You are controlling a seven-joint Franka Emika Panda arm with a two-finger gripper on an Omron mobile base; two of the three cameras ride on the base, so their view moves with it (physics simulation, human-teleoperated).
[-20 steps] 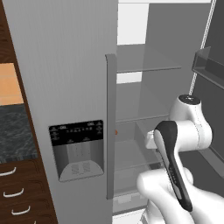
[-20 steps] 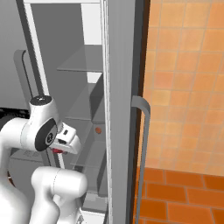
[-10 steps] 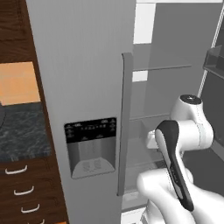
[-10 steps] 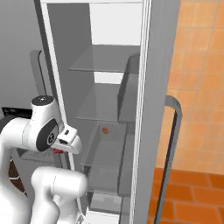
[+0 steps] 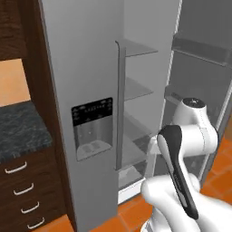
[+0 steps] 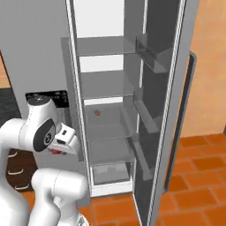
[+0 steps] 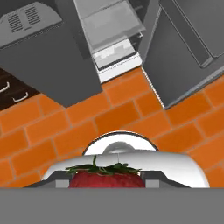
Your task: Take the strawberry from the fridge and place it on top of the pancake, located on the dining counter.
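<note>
The strawberry (image 7: 107, 177), red with a green leafy cap, sits low in the hand view, and my gripper (image 7: 106, 183) is shut on it, pointing down at the orange tiled floor. From the right base view the gripper (image 6: 57, 149) hangs folded close to the arm, left of the fridge's open compartment, with a bit of red of the strawberry (image 6: 55, 152) below it. The light-grey fridge (image 5: 93, 68) stands ahead with its right door (image 6: 170, 110) swung open and its dispenser door (image 5: 92, 127) closed. The pancake and the dining counter are out of view.
Glass shelves (image 6: 103, 123) and door bins (image 6: 145, 110) line the open fridge. A small reddish-brown thing (image 6: 97, 113) lies on a middle shelf. A dark-topped counter with wood drawers (image 5: 22, 190) stands left of the fridge. The open door juts out over the floor on the right.
The whole picture has shifted, so the base has moved and the fridge shows more fully now. The arm keeps the same folded pose with the strawberry held.
</note>
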